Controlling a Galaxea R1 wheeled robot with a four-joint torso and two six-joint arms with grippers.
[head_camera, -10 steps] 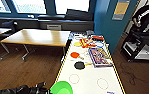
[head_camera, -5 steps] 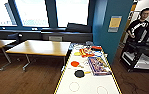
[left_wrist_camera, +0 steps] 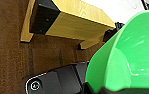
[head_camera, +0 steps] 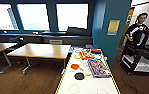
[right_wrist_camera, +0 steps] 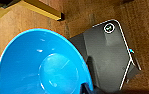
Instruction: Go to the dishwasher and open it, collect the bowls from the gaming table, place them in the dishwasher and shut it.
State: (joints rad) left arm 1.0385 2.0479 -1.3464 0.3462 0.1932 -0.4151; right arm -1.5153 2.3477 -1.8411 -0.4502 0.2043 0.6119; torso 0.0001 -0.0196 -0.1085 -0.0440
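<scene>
In the left wrist view a lime green bowl [left_wrist_camera: 130,57] hangs above the brown floor, with my left gripper [left_wrist_camera: 90,88] shut on its rim. Behind it I see the gaming table's yellow side [left_wrist_camera: 72,25] and its black corner. The right wrist view has a blue bowl [right_wrist_camera: 40,67] held over the floor, my right gripper [right_wrist_camera: 86,88] shut on its edge. In the head view the gaming table [head_camera: 90,86] stretches ahead, with a white top and a yellow rim.
On the gaming table lie a red paddle [head_camera: 75,66], a black paddle [head_camera: 79,75], a game box [head_camera: 98,68] and coloured items further back. Wooden tables [head_camera: 40,51] stand to the left. A blue wall corner [head_camera: 110,30] and a person [head_camera: 138,30] behind a cart [head_camera: 140,60] are on the right.
The head camera has pulled back and lifted. The green bowl seen at the lower edge a second ago has dropped out of that view, and more of the windows and the person shows.
</scene>
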